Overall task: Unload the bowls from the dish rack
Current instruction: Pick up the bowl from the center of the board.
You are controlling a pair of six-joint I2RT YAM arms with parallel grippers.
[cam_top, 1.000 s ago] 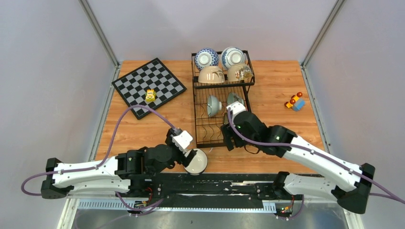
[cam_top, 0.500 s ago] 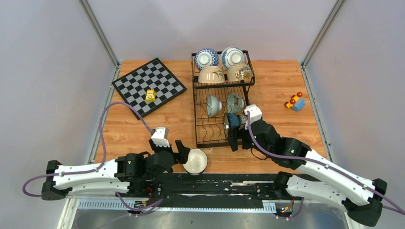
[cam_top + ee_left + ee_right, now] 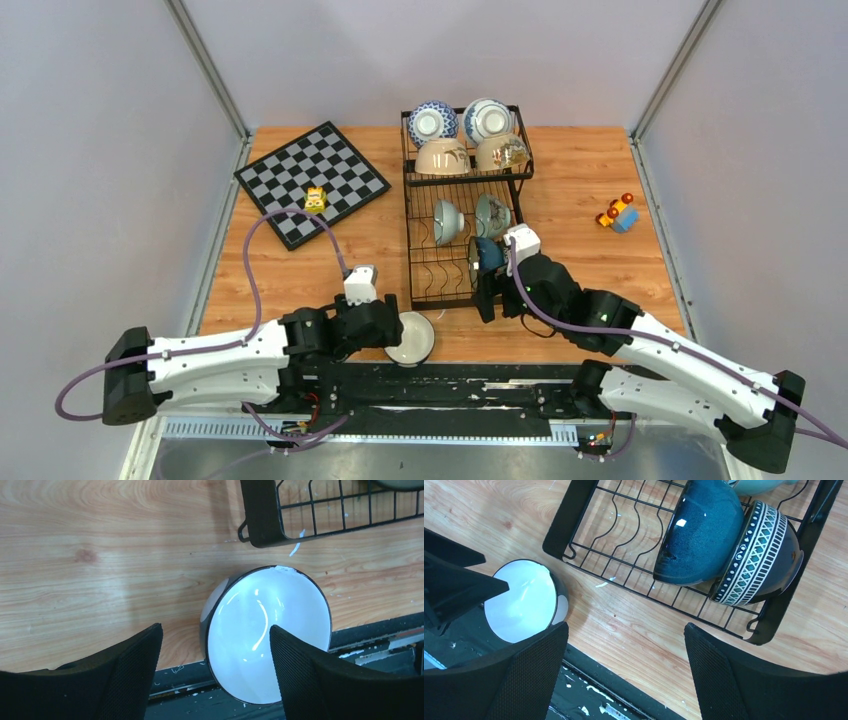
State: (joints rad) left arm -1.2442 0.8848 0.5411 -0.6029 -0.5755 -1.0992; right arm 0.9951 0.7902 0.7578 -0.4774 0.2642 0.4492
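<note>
Left end effector (image 3: 215, 632) is hovering open, empty, over a bowl (image 3: 267, 640). Right end effector (image 3: 625, 630) is gaping empty near the rack (image 3: 566, 527).

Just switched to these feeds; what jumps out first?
The black dish rack dominates the table, four bowls upturned on its upper basket. A white bowl sits at the near edge, below the open left gripper. The open right gripper hangs near a dark blue bowl and a patterned bowl standing on edge in the lower tray.

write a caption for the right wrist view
Open right gripper near dish rack holding dark blue bowl and patterned bowl; white bowl outside.
</note>
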